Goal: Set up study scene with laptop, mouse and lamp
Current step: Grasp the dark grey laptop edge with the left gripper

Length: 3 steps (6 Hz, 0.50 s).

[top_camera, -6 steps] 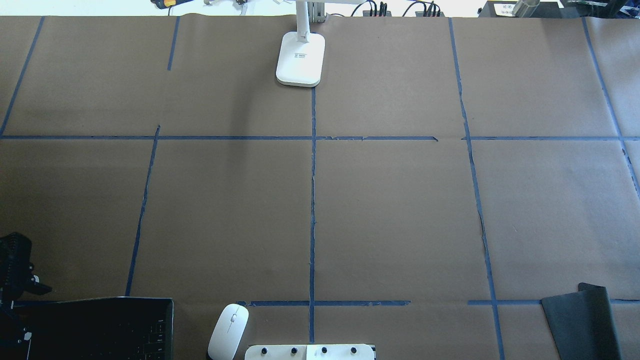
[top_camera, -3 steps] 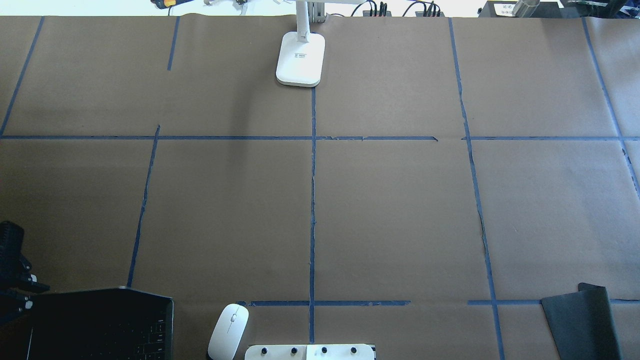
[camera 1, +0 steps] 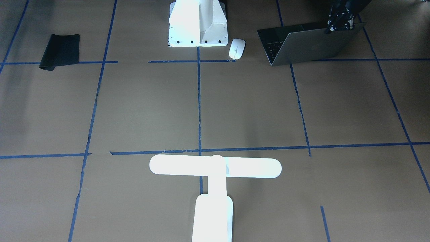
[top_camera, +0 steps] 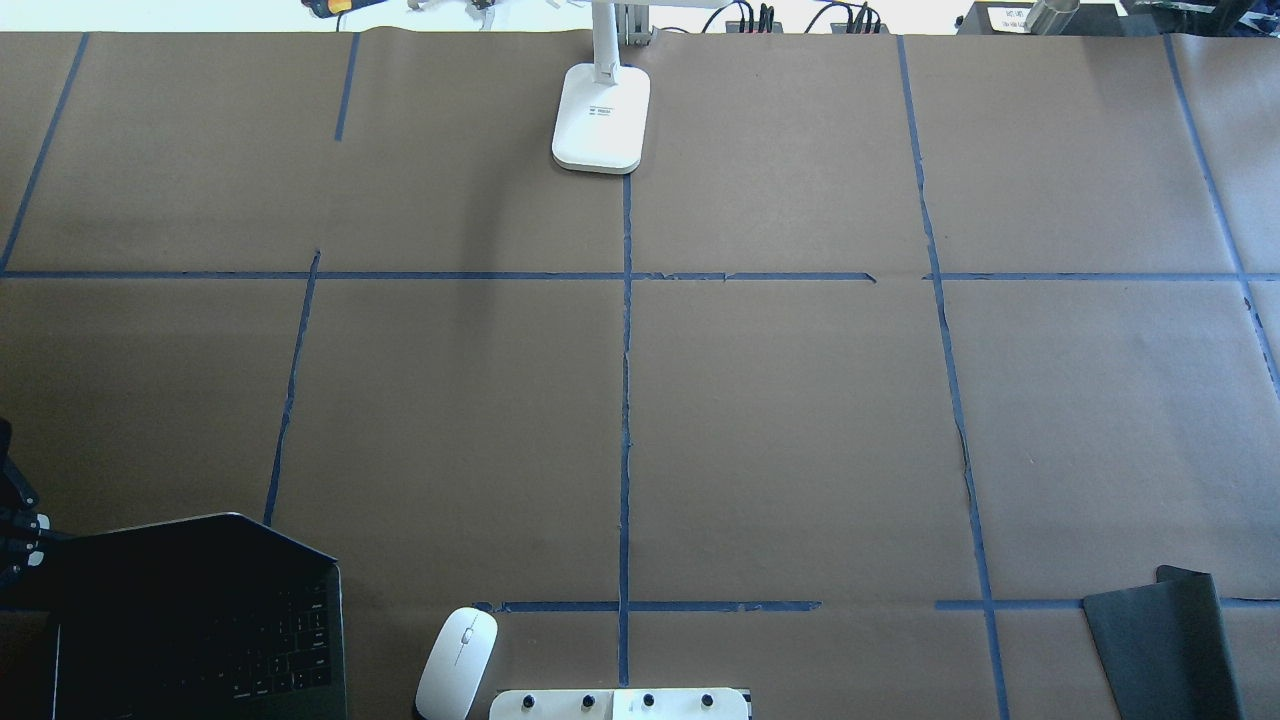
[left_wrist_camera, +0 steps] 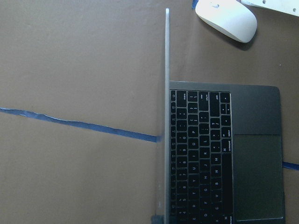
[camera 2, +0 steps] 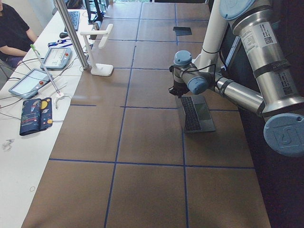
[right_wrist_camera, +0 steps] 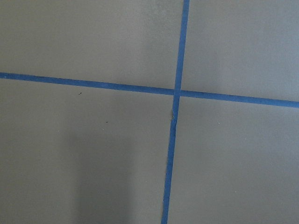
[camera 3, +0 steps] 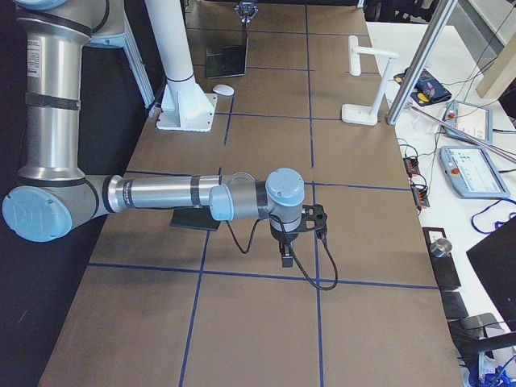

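The dark-grey laptop stands open at the near left corner of the table, with its lid about upright. In the front-facing view my left gripper is shut on the top edge of the lid. The left wrist view shows the lid edge-on beside the keyboard. The white mouse lies just right of the laptop. The white lamp stands at the far middle edge. My right gripper hovers over bare table, and I cannot tell if it is open or shut.
The white bolted pedestal stands at the near middle, next to the mouse. A black mat lies at the near right corner. Blue tape lines cross the brown table. Operators' gear lies beyond the far edge.
The laptop lid has swung further open, from steeply raised to about upright, with my left gripper on its edge. The mouse, lamp and mat have not moved.
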{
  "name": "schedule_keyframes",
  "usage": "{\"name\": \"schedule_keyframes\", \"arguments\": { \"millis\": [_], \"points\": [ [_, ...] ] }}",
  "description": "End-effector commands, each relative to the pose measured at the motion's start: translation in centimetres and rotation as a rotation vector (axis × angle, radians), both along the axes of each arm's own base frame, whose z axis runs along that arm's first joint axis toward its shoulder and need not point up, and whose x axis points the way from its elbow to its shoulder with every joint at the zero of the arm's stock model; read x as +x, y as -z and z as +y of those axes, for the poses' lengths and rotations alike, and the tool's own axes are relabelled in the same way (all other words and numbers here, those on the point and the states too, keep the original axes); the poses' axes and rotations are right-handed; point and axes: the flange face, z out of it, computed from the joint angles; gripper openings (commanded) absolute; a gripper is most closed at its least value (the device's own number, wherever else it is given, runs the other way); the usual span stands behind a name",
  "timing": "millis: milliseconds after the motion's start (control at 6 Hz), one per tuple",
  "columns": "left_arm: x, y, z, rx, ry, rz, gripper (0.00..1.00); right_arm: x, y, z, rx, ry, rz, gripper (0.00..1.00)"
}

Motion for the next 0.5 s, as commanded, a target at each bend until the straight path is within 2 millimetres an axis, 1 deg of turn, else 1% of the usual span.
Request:
{"name": "schedule_keyframes", "arguments": {
  "millis": [0,167,333],
  "points": [
    [-0.2,0.4,-0.8,0.014,0.014,0.008,0.0,0.0,0.0,0.0,0.0,0.0,0.001,1.0],
    [0.8,2.5,-3.5,0.065,-0.007,-0.02,0.0,-0.1,-0.2,0.0,-0.005,0.003,0.002,1.0],
    [0.4,6.5,-7.9,0.144,-0.004,-0.055,0.0,-0.1,-0.7,0.0,-0.012,0.003,0.002,1.0]
  ]
}}
